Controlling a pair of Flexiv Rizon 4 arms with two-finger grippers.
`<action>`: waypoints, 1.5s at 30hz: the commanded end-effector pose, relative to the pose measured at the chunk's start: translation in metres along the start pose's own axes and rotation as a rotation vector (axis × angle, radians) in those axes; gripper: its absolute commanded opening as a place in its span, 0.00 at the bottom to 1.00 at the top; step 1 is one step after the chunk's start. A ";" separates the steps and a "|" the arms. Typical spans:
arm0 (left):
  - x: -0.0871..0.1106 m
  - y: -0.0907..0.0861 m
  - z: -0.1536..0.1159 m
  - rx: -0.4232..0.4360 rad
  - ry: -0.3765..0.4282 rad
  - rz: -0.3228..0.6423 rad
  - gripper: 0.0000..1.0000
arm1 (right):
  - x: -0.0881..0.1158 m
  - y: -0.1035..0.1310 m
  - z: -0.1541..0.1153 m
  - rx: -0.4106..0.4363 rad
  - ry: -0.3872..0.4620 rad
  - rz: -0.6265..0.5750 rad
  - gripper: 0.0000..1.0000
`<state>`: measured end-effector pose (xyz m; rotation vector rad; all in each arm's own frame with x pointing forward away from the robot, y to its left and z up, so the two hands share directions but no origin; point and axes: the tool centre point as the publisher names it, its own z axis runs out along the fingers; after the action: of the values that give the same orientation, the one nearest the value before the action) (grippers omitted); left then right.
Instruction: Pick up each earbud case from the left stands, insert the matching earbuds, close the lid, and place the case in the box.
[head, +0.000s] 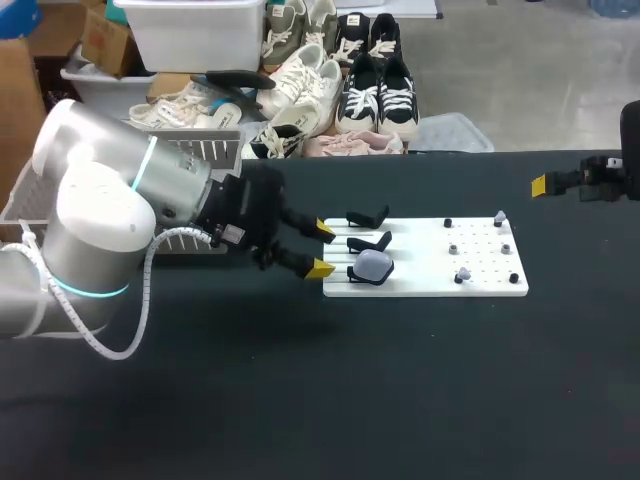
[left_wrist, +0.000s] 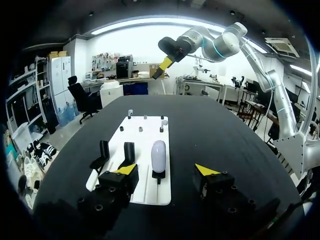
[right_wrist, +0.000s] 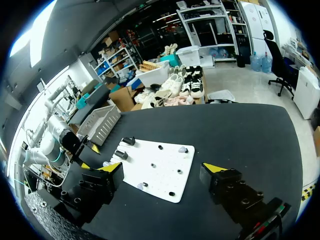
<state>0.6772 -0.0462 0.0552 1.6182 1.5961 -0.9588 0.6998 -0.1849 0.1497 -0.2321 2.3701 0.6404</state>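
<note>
From above, the left gripper (head: 321, 248) sits left of centre, its fingers spread and empty, stopping just short of the white board (head: 420, 285) on the black table (head: 320, 400). The earbud case (head: 374, 264) rests on the lowest of three black stands (head: 368, 217) at the board's left end. Small pale earbuds (head: 463, 273) sit among pegs at its right end. A grey crate (head: 215, 148) shows at upper left behind the arm. At the right edge only one yellow tip of the right gripper (head: 540, 185) appears.

The left wrist view shows the case (left_wrist: 158, 156) upright, ahead of the left gripper (left_wrist: 166, 170) and in line with the gap, untouched.

The right wrist view alone shows the right gripper (right_wrist: 162, 167) with its fingers wide apart, holding nothing, above the table to the right of the board (right_wrist: 165, 150).
</note>
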 end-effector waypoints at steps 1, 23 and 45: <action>0.003 0.005 0.006 0.013 0.001 -0.003 0.72 | 0.000 -0.001 0.000 -0.005 0.002 -0.001 1.00; 0.002 0.002 0.034 0.057 -0.021 -0.013 0.70 | 0.000 -0.001 0.000 -0.005 0.002 -0.001 1.00; 0.007 0.009 0.049 0.058 -0.028 -0.047 0.57 | 0.000 -0.001 0.000 -0.005 0.002 -0.001 1.00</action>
<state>0.6806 -0.0828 0.0259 1.6042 1.6086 -1.0521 0.6998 -0.1849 0.1497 -0.2321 2.3701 0.6404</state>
